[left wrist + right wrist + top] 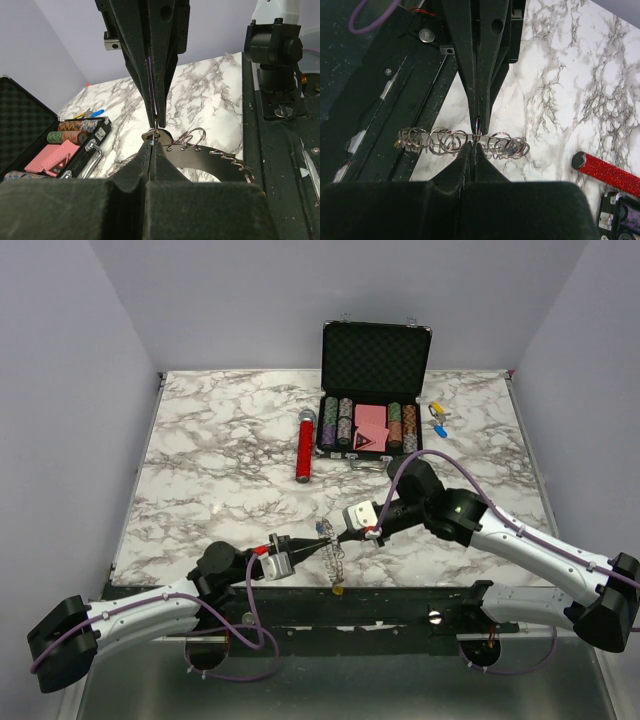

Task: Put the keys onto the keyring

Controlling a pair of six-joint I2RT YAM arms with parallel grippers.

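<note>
1. A marble-patterned worktop (220, 460) seen from above, with two robot arms reaching in from its near edge so that their tips meet close to that edge.
2. The keyring (335, 562) sits at that meeting point. It is a string of small silver rings and metal pieces, with a blue tag at the upper end and a yellow one at the lower.
3. The left gripper (315, 543) is fully closed, its tips pinched on the keyring.
4. The right gripper (342, 535) is likewise closed, nipping the same stretch of ring from the opposite side. Its wrist view shows the rings (445, 141) fanned out to either side of the pinch.
5. The keys (437, 420), small pieces with blue and yellow tags, lie well apart at the far right, just beside an open black case of poker chips (375, 360).
6. A red cylinder (304, 450) lies left of the case.
7. Progress looks early. The ring is held by both arms, but those loose keys are untouched, and collecting and threading them remains.
</note>
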